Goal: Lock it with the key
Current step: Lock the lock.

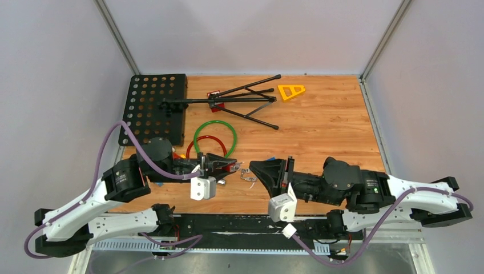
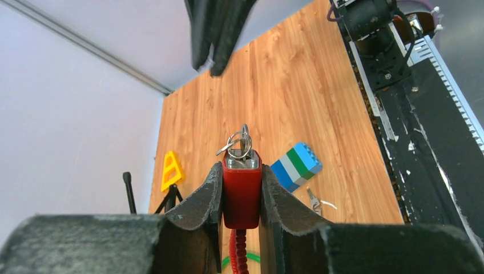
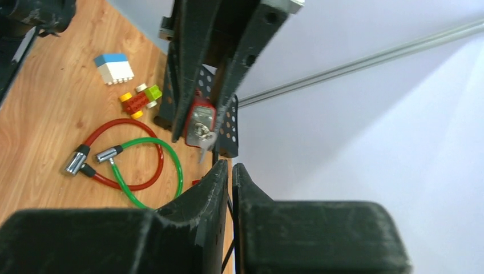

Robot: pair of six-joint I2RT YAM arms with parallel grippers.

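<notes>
Over the wooden table, toward 7 o'clock from its middle, the left gripper is clamped partway closed on the red cable-lock body. The lock's keyhole face points at the right gripper at its 3 o'clock, whose fingers are all but closed and empty. The key sits in the cylinder with its ring dangling; jaws that narrow could butt the key or snag the ring rather than straddle it, levering the lock askew.
</notes>
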